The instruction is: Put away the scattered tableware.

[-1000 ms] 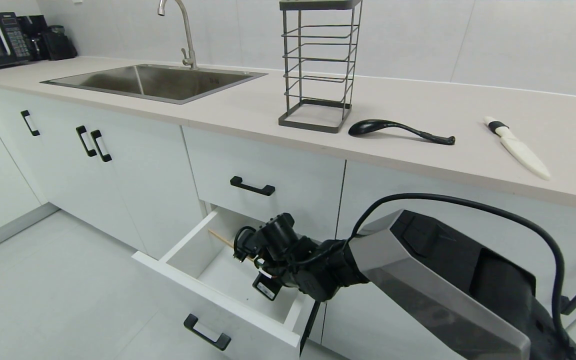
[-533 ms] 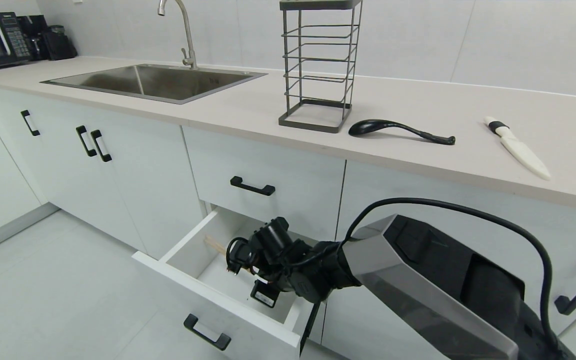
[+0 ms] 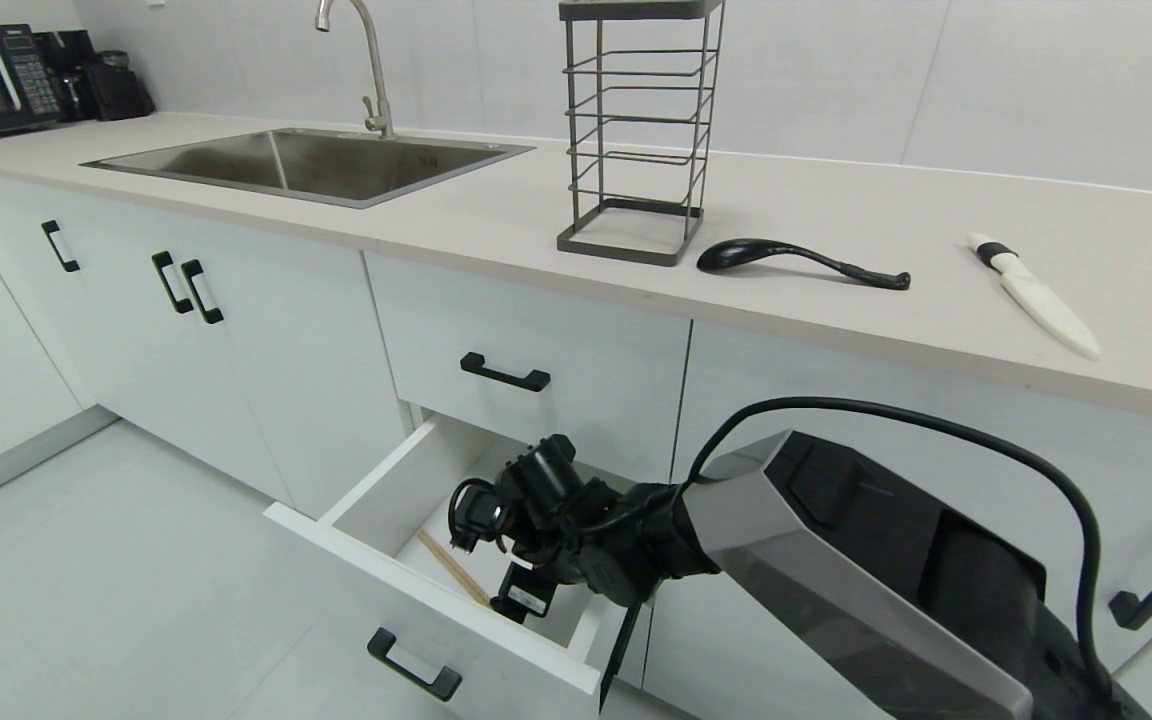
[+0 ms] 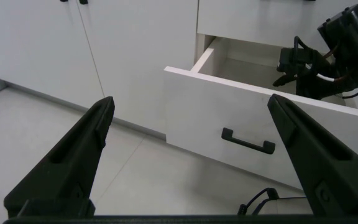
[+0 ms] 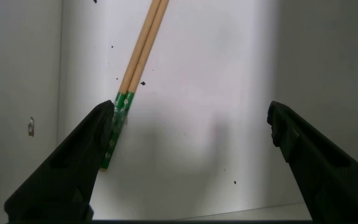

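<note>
A pair of wooden chopsticks (image 3: 453, 567) with green-banded ends (image 5: 138, 62) lies loose on the floor of the open white drawer (image 3: 356, 590) below the counter. My right gripper (image 3: 521, 592) hangs inside the drawer just above them, open (image 5: 190, 111), holding nothing. On the counter lie a black ladle (image 3: 796, 262) and a white knife (image 3: 1034, 295). My left gripper (image 4: 190, 102) is open and low, in front of the drawer front (image 4: 229, 106).
A tall wire rack (image 3: 636, 130) stands on the counter next to the ladle. A sink (image 3: 306, 160) with a faucet is at the left. A closed drawer with a black handle (image 3: 504, 375) sits above the open one.
The chopsticks were in my right gripper, sticking out over the drawer. They now lie flat on the drawer floor, and the gripper has moved slightly left and down.
</note>
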